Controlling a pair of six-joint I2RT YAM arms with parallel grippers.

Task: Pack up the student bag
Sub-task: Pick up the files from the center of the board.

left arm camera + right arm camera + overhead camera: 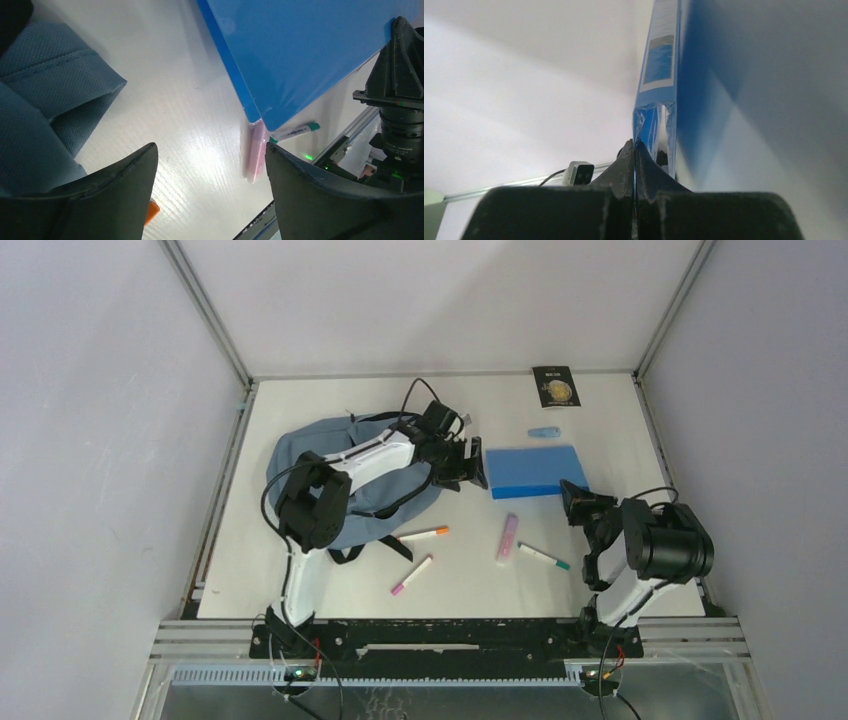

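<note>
Lying just left of and behind the left gripper, the bag rests slumped on the table, and the left arm reaches across it. In the left wrist view the bag's blue-grey cloth fills the space beside the left finger. The left gripper stands wide open, with only bare table between its fingers; it holds nothing and touches nothing that can be seen. An orange-capped pen lies near its left finger, on the near side. Just ahead and to its right is the left edge of the folder. Past the folder's near corner, a pink stick and a green-capped pen lie on the table between the two grippers. At the folder's near right corner sits the right gripper. In its wrist view the right gripper has its fingers pressed together, pinching the thin wrapped edge of the folder, which runs straight away from the tips.
</note>
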